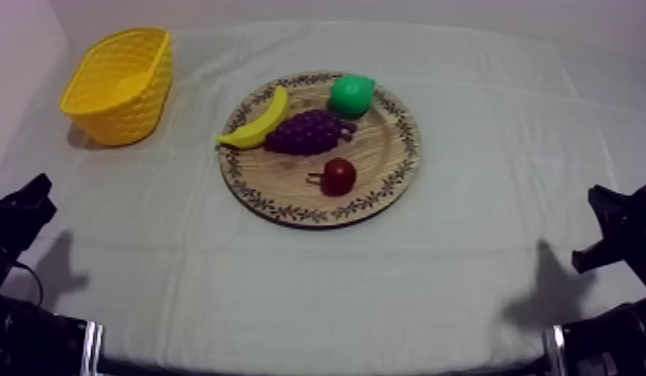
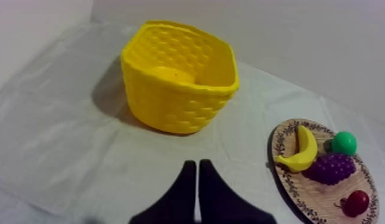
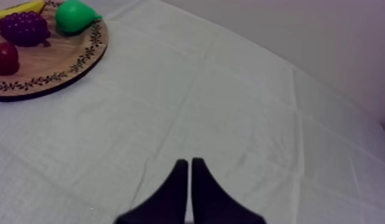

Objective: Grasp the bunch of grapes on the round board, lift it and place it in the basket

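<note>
A purple bunch of grapes lies in the middle of the round wooden board, between a banana, a green pear and a small red fruit. The yellow basket stands at the far left, holding no fruit. My left gripper is held above the table at the left edge, my right gripper at the right edge, both far from the board. In the wrist views the left fingers and the right fingers lie together as narrow wedges, shut on nothing. The grapes and basket lie ahead of the left gripper.
Grey-white cloth covers the table, with open room in front of the board and between board and basket. A pale wall rises behind the table's far edge.
</note>
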Controlling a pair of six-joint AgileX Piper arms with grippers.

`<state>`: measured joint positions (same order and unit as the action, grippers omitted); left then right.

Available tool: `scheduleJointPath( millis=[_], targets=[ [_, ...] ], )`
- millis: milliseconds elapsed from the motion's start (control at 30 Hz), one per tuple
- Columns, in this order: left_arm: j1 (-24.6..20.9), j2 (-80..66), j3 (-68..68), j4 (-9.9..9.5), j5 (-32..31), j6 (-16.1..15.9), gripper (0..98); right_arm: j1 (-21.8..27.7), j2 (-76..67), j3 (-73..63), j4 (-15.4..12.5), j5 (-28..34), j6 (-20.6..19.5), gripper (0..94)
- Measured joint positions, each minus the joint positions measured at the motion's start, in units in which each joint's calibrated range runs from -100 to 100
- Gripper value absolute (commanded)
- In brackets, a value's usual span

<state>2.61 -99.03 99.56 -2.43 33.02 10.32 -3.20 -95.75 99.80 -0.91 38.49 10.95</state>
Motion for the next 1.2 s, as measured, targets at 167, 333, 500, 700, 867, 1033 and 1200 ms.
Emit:
scheduleJointPath(
  millis=[167,333,500,700,867,1033,1200],
  targets=[
    [0.17,-0.97,0.2,0.06,-0.4,0.09,0.1,0.0,0.0,0.0,0.0,0.0,0.0,0.3],
    [0.17,-0.97,0.2,0.06,-0.23,0.09,0.1,0.0,0.0,0.0,0.0,0.0,0.0,0.3],
    [0.17,-0.97,0.2,0.06,-0.31,0.09,0.1,0.0,0.0,0.0,0.0,0.0,0.0,0.3],
    [0.83,-0.97,0.2,0.0,-0.31,-0.8,0.1,0.0,0.0,0.0,0.0,0.0,0.0,0.3],
    [4.1,-0.97,-0.06,-0.17,0.02,-4.02,0.0,0.0,0.0,0.0,0.0,0.0,0.0,0.3],
    [6.83,-0.29,-1.13,-0.05,1.31,-6.81,0.0,0.0,0.0,0.0,0.0,0.0,0.0,0.3],
    [5.98,5.44,-4.31,2.43,2.07,-9.33,0.0,0.0,0.0,0.0,0.0,0.0,0.0,0.3]
  ],
)
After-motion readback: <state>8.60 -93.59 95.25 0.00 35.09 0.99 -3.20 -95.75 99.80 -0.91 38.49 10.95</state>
